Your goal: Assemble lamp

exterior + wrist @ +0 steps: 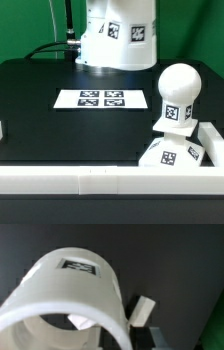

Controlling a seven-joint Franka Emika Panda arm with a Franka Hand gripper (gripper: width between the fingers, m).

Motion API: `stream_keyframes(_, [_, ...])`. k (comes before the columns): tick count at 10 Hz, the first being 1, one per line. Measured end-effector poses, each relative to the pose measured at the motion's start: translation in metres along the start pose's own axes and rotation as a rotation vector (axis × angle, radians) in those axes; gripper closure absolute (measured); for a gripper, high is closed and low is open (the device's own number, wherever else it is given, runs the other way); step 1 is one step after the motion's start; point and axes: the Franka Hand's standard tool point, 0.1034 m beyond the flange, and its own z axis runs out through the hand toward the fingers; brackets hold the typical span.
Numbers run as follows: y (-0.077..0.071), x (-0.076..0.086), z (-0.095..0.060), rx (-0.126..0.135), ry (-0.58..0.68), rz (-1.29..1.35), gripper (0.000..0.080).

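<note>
1. Exterior view — the shade [118,38] is hanging high at the back above the black table [40,120], apparently being carried by the arm; the gripper itself is not showing here. The bulb [177,92] is sitting on the base [170,157] at the exterior view's right, against the white wall [90,182].
2. Exterior view — the marker board [102,99] is lying flat mid-table. Only black square tags are appearing; no brand or legible writing.
3. Wrist view — the shade [70,303] is filling the frame, one finger [142,311] lying against its outside. The gripper [105,324] is seemingly pinching the shade's wall, with the second finger showing inside the opening.
4. Judgement: shade transfer is in progress; the next move calls for centring it over the bulb, then lowering.
</note>
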Motion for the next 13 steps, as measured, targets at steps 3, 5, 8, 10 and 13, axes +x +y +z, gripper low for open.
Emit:
stream_keyframes(3, [-0.015,0.037,-0.023,-0.006,0.018,0.027,0.0752])
stream_keyframes(5, [-0.023,0.054,-0.011,-0.006,0.015,0.038,0.0752])
stream_keyframes(8, [-0.026,0.069,0.019,-0.017,0.035,0.028,0.0752])
stream_keyframes(10, [-0.024,0.069,0.034,-0.023,0.046,0.026,0.0752])
stream_keyframes(13, [-0.021,0.067,0.058,-0.031,0.06,0.029,0.0752])
